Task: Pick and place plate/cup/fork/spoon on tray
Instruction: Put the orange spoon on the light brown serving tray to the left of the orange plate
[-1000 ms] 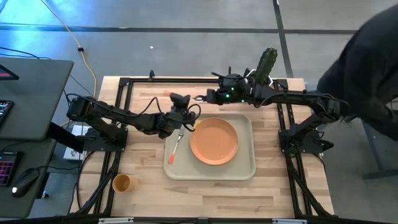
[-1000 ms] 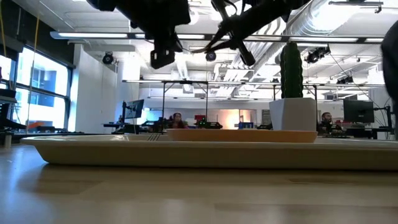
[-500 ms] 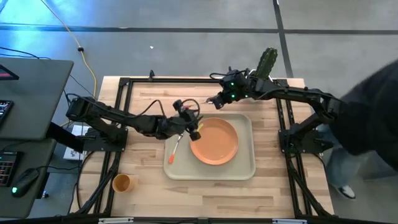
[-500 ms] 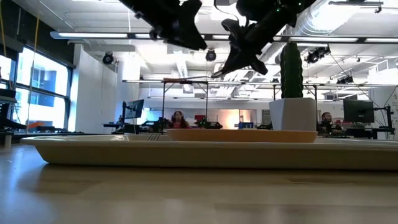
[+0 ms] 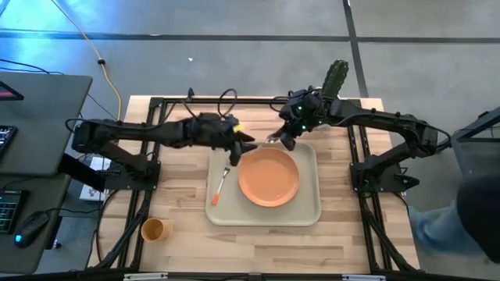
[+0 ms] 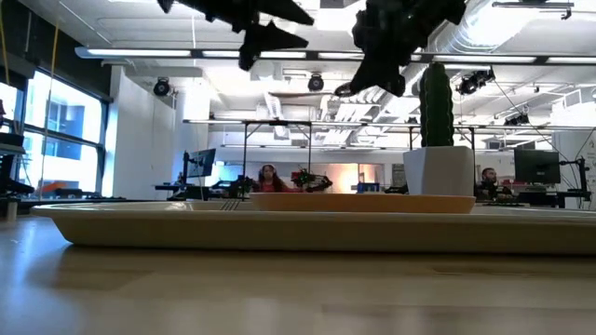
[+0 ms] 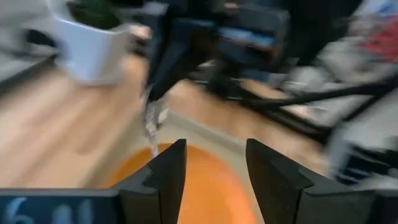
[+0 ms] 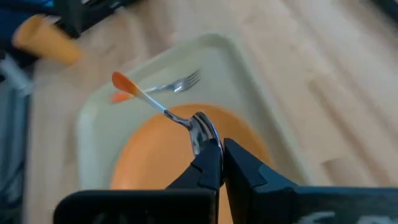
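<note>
- Change, right arm: a second ago my right claw stood beyond the tray's far rim near the cactus pot. It has since swung in over the far edge of the tray, at about 12 o'clock of the plate.
- Right claw state: pressed together on the bowl of the spoon. The orange handle sticks out ahead of the fingers, above the plate and tray.
- Change, left arm: my left claw has moved in over the plate's far left rim, at about 10 o'clock of the plate. In the left wrist view its fingers stand spread with nothing between them.
- Meaning for the task: I judge the spoon is in its carry phase and ready to be lowered. The left arm does not look clear of the drop zone.
- Tray contents: the plate sits inside it, right of centre. The fork lies flat on the tray floor at 9 o'clock of the plate, apart from it, orange handle toward the near edge.
- Plate contents: nothing visible on it.
- Outstanding item: the cup stands on the counter, well apart from the tray, at about 8 o'clock of it. Its inside cannot be made out.
</note>
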